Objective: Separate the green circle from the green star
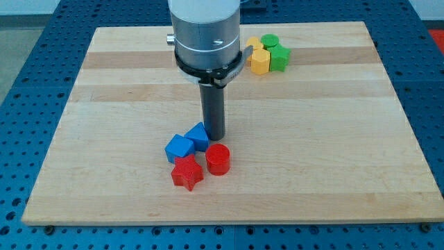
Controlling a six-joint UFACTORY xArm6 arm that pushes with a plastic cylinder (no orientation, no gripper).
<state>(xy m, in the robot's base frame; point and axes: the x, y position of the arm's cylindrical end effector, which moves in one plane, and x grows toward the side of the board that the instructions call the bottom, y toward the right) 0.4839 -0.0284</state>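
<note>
Two tight clusters here. No jaws on this rig, just my tip [214, 135], holding nothing, touching the blue blocks [189, 142] near centre. The green circle [270, 42] and green star [279, 57] sit touching at far right, jammed against yellow blocks [258, 58]. Risk: a sloppy push drags the whole pile along.

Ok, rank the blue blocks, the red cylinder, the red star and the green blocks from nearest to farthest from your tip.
From my tip:
1. Blue blocks, touching it on the view's left.
2. Red cylinder, just below.
3. Red star, lower left.
4. Green blocks, far off at the view's top right beside the yellow blocks.
</note>
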